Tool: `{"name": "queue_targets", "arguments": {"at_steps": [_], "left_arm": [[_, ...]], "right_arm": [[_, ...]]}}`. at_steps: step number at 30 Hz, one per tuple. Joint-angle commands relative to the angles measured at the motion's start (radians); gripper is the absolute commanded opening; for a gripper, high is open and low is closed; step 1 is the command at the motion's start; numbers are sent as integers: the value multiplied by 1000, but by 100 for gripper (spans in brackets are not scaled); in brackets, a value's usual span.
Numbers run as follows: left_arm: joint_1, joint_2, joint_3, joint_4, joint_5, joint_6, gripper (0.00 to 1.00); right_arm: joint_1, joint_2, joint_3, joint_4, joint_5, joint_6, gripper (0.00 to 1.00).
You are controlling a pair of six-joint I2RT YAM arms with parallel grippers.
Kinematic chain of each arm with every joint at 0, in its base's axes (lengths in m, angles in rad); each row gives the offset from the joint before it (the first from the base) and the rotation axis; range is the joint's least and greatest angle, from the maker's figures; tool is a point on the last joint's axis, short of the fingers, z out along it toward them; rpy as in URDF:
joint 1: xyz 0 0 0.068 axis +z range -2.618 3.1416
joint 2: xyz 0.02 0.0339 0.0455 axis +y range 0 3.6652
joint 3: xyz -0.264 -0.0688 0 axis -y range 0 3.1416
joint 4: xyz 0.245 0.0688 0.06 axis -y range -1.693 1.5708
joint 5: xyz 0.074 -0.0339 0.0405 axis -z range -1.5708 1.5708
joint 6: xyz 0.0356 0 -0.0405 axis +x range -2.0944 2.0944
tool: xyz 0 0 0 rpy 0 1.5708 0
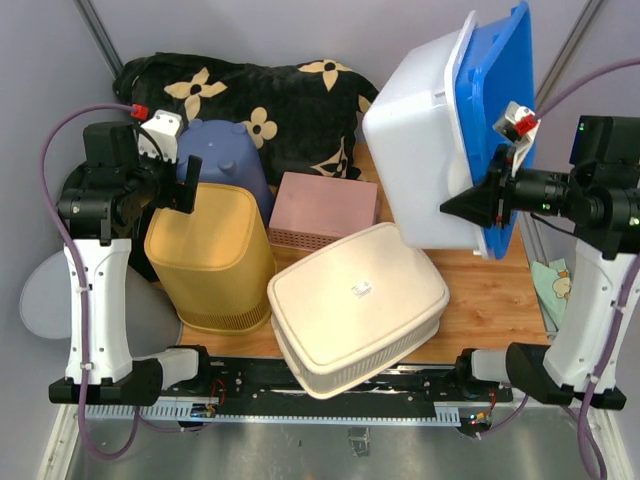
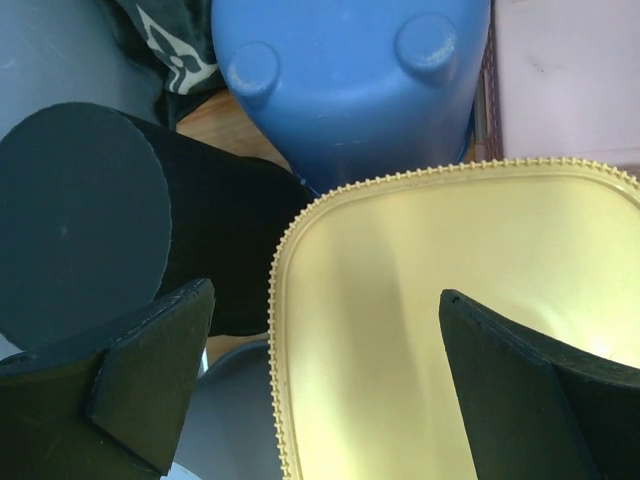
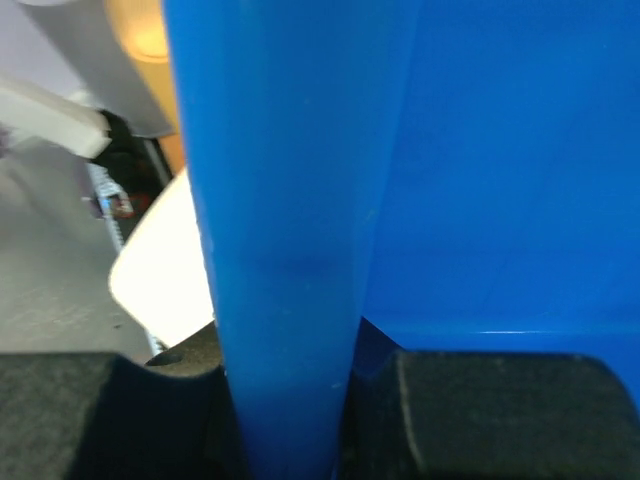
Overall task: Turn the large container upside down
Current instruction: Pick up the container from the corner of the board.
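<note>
Right wrist: large container [image 3: 290, 250] rim between fingers [image 3: 500, 410].

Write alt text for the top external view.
The right gripper clamps the blue rim of the large white-and-blue container, holding it tipped on edge over the table. The left gripper hangs open over a yellow bin, with a cream bin, pink box and blue bin nearby.

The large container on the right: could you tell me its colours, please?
Large container: white outside, blue inside; best in top external view.

blue container rim [image 3: 290, 250], pinched between fingers [image 3: 500, 410]
</note>
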State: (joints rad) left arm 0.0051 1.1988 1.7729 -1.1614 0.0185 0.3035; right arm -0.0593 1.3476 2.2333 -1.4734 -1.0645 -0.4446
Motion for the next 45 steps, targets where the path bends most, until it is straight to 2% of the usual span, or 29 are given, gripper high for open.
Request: {"name": "queue_targets", "arguments": {"at_steps": [1,6,13,21,26,30,36,45], "left_arm": [[7,19,49,17,-35,-30,99],[7,28,79,16,-41,-55,99],[8,30,109,14,-21,-75,99],[7,38,125,14,-24,-91,99],[7,43,125,15,-23,-100,99],[7,54,122,17,-26,-105,99],[7,58,109,18,-16,-107,99],[-1,41,72,18,51,-91,99]], "right_arm": [[3,-145,-1,220,-248,-80,0],[2,-230,-113,236,-226,-13,0],[-8,-301,-282,348,-189,142,0],[-26,-298,-330,484,-186,328,0],[-31,-289,-325,486,-100,330,0],[-21,-234,-301,480,56,314,0],[52,-124,-338,503,427,300,0],[333,34,-404,469,852,143,0]]}}
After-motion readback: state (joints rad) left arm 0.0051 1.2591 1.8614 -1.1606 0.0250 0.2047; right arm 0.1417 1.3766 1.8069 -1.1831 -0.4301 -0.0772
